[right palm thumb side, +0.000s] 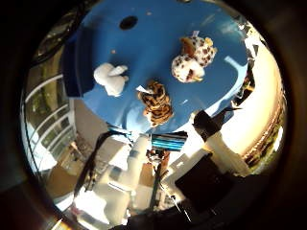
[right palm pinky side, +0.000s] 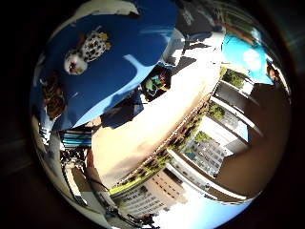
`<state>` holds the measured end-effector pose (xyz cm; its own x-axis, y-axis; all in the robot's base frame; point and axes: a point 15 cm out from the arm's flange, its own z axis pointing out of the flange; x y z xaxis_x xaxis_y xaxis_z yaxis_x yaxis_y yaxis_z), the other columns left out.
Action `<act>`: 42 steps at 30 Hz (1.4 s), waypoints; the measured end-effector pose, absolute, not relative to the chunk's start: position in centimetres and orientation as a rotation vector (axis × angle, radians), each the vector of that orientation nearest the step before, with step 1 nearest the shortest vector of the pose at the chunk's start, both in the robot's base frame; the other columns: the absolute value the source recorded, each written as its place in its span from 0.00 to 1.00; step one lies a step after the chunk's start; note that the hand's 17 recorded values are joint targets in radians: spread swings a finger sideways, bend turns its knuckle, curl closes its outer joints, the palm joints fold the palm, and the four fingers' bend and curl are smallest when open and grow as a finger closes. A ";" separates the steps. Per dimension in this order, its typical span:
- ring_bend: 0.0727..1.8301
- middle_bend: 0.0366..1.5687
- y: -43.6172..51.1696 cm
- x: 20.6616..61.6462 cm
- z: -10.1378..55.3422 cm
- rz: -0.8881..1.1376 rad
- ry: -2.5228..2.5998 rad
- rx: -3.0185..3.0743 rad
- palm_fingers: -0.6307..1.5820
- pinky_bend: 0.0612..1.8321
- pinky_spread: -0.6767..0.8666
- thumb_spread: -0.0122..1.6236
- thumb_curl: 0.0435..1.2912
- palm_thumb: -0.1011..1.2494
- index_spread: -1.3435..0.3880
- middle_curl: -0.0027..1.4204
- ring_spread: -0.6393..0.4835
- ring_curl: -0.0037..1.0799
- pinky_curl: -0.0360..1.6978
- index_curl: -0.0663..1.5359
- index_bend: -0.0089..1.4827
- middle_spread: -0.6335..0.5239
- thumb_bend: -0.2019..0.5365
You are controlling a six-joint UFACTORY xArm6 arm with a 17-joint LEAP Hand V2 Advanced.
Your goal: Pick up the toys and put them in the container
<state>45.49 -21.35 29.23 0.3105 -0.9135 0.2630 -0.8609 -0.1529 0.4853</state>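
**A:** What do you have under the palm?

**B:** The biggest thing you see is the round table (right palm thumb side: 158,33) with its blue cover; it fills much of both palm views. Beyond its edge there are buildings (right palm pinky side: 157,191) and a pale paved ground (right palm pinky side: 143,129) in strong sunlight.

**A:** And the toys?

**B:** You have three of them, all lying on the blue cover, apart from each other. The spotted plush toy (right palm thumb side: 193,60), white with dark spots, lies near one edge. The tiger-striped plush toy (right palm thumb side: 156,101) lies close to the table's rim on the side of the hand. The white plush toy (right palm thumb side: 111,78) is the smallest one and lies to the side of the striped one.

**A:** Is there a container?

**B:** I cannot tell you which thing is the container. There is only a small dark round spot (right palm thumb side: 128,22) on the cover, far from the toys, and no toy is in anything.

**A:** The hand?

**B:** Your hand (right palm thumb side: 144,177) shows white and black parts beside the table edge. The fingers look relaxed and they grasp nothing; no toy touches them.
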 end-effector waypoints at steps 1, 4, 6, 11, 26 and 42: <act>0.12 0.08 -22.1 45.3 27.8 -0.159 -1.556 2.016 0.28 0.26 0.71 0.65 0.32 0.64 0.58 0.20 0.79 0.30 0.16 0.27 0.11 0.59 0.24; 0.12 0.08 -23.4 45.5 24.1 -0.221 -1.529 2.006 0.28 0.27 0.71 0.64 0.32 0.65 0.57 0.20 0.79 0.30 0.16 0.25 0.11 0.59 0.24; 0.12 0.08 -24.0 46.4 22.0 -0.208 -1.520 2.025 0.27 0.27 0.71 0.64 0.33 0.66 0.56 0.20 0.79 0.30 0.16 0.24 0.11 0.59 0.24; 0.12 0.09 -25.1 47.3 16.2 -0.245 -1.485 2.045 0.29 0.26 0.71 0.63 0.34 0.69 0.56 0.21 0.78 0.30 0.16 0.23 0.13 0.58 0.25; 0.51 0.38 -25.1 49.3 15.4 -0.143 -1.466 2.106 0.53 0.23 0.61 0.59 0.42 0.81 0.46 0.41 0.56 0.57 0.14 0.24 0.15 0.33 0.25; 0.79 0.64 -24.1 48.8 22.3 -0.047 -1.470 2.160 0.47 0.50 0.50 0.65 0.56 0.89 0.26 0.77 0.46 0.85 0.17 0.52 0.56 0.17 0.27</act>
